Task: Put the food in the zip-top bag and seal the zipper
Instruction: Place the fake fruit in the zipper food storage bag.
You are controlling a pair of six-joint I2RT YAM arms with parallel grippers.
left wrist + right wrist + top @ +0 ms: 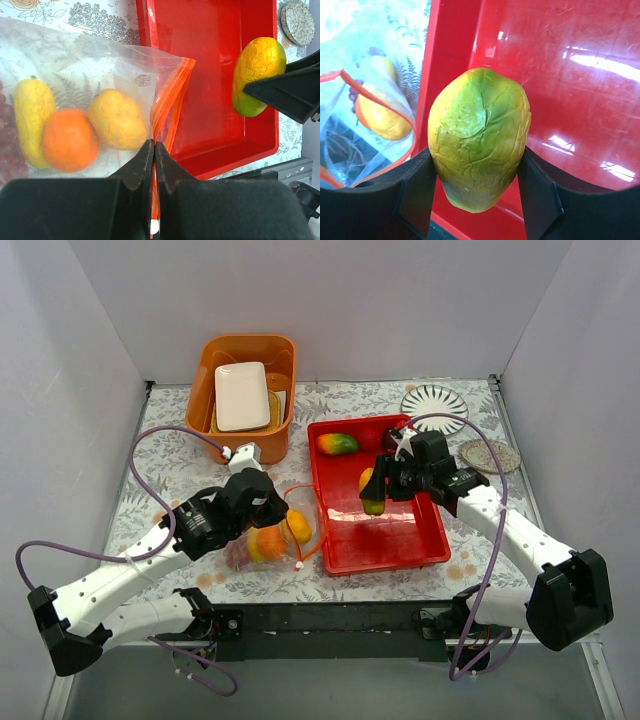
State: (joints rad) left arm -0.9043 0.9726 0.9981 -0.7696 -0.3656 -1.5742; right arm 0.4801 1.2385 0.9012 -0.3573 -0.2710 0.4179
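Note:
The clear zip-top bag [100, 70] lies left of the red tray [400, 540], mouth toward the tray. It holds an orange [70, 141], two yellow pieces [118, 118] and dark red grapes [6, 135]. My left gripper [154, 145] is shut on the bag's orange-red zipper strip [172, 95], holding the mouth open. My right gripper [475, 175] is shut on a green-yellow mango [479, 137], held above the tray's left part; it also shows in the left wrist view [257, 75] and top view [372, 490]. A second red-green mango [337, 444] lies in the tray's far left corner.
An orange bin [245, 445] with a white dish [242, 395] stands at the back left. A striped plate [434, 402] and a round coaster [490, 455] lie at the back right. White walls close three sides.

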